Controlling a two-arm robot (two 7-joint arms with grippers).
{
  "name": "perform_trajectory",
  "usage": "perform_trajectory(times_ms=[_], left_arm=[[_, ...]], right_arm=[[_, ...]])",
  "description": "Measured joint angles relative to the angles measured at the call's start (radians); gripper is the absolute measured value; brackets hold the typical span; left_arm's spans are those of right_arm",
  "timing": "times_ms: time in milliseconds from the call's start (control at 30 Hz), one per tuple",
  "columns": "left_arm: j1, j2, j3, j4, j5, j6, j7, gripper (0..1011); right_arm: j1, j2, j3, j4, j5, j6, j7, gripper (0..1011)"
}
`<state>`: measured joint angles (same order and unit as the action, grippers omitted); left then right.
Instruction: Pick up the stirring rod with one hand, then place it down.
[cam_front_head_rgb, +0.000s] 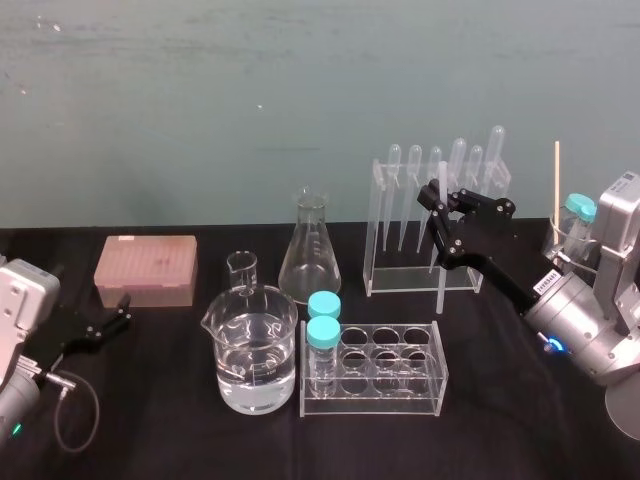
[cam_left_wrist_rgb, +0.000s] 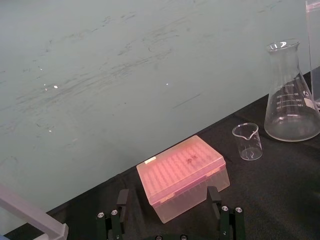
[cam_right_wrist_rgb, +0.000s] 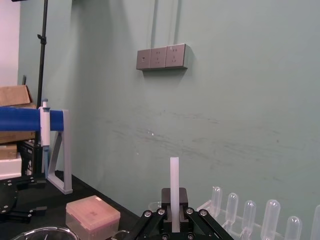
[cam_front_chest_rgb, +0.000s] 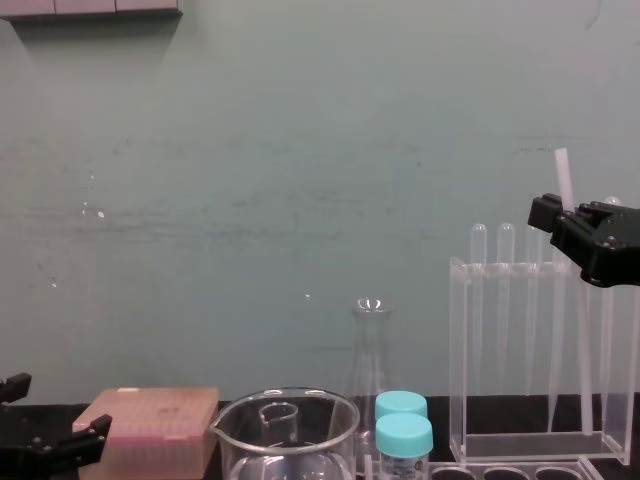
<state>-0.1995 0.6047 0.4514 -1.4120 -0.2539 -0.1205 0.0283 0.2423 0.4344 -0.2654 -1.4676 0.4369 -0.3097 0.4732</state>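
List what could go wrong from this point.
1. The right pincer holds the stirring rod upright, close in front of the pipette rack; tilting it down might knock the rack.
2. The thin rod is gripped near its top, so it may pivot or slip.
The left pincer sits parked beside the pink box.

Large beaker (cam_front_head_rgb: 255, 350) taken as centre: small beaker (cam_front_head_rgb: 242, 270) set just behind at 12 o'clock, flask (cam_front_head_rgb: 310, 250) at 1, tip box (cam_front_head_rgb: 146, 270) at 10, tube rack (cam_front_head_rgb: 375, 368) just beside at 3, with two vials (cam_front_head_rgb: 323, 340) stood in its beaker-side end. Pipette rack (cam_front_head_rgb: 425, 240) placed behind the tube rack at its 1 o'clock. Stirring rod (cam_front_head_rgb: 439, 285) held upright before the pipette rack by the right gripper (cam_front_head_rgb: 441, 222); left gripper (cam_front_head_rgb: 122, 312) parked at the tip box's 7 o'clock.
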Motion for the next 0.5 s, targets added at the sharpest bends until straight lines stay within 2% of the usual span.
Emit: perform_trajectory(times_ms=[500], left_arm=[[0.0,0.0,0.0,0.0,0.0,0.0,0.0,1000]], right_arm=[[0.0,0.0,0.0,0.0,0.0,0.0,0.0,69]])
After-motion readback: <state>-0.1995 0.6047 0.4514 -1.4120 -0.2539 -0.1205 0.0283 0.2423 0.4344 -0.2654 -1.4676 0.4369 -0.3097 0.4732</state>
